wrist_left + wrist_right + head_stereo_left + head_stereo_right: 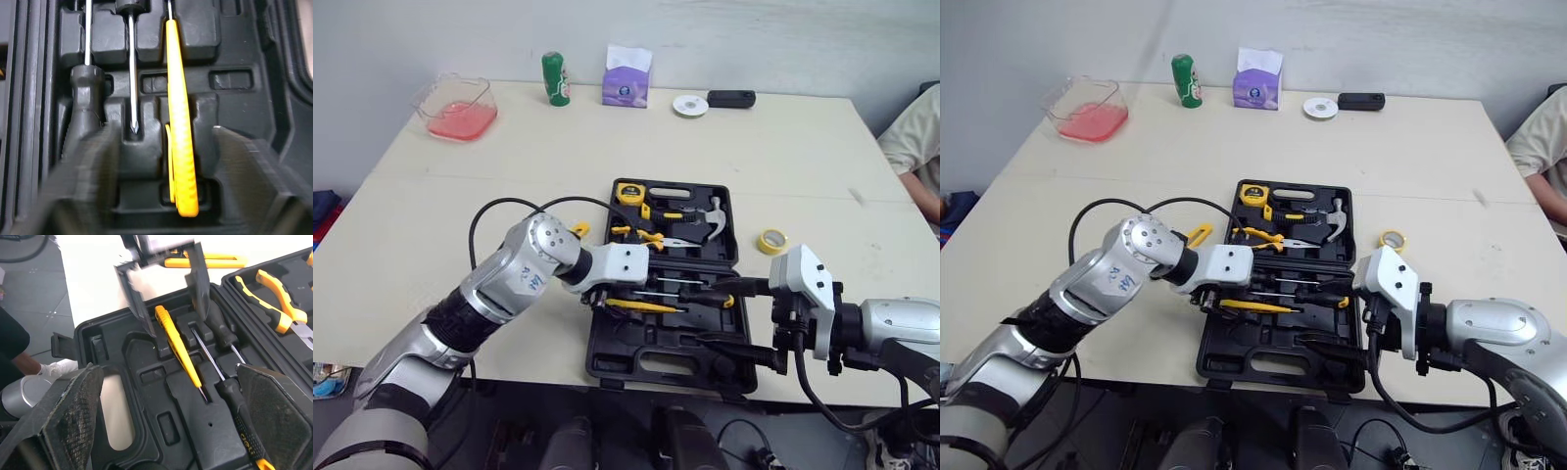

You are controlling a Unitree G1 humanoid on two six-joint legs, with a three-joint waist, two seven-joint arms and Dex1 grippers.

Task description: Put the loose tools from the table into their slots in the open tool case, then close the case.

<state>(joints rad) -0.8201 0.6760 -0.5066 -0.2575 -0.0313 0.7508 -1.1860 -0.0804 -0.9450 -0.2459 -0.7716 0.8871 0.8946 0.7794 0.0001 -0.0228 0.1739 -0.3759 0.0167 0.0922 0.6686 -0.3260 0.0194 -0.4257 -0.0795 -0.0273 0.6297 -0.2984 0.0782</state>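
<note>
You had the left end effector [165,129] released, its fingers apart on both sides of the yellow screwdriver [180,147], which lay in a slot of the open tool case [607,362]. Your right end effector [732,315] was also spread wide, over the case's lower right part. The case sat at lower centre of the surface [509,157].

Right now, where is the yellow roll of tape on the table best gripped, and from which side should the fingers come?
Grip the yellow ring-shaped roll of tape across its outer rim, probably coming straight down from above: it lies flat on the pale table, hole upward, apart from the open black plastic tool case.
</note>
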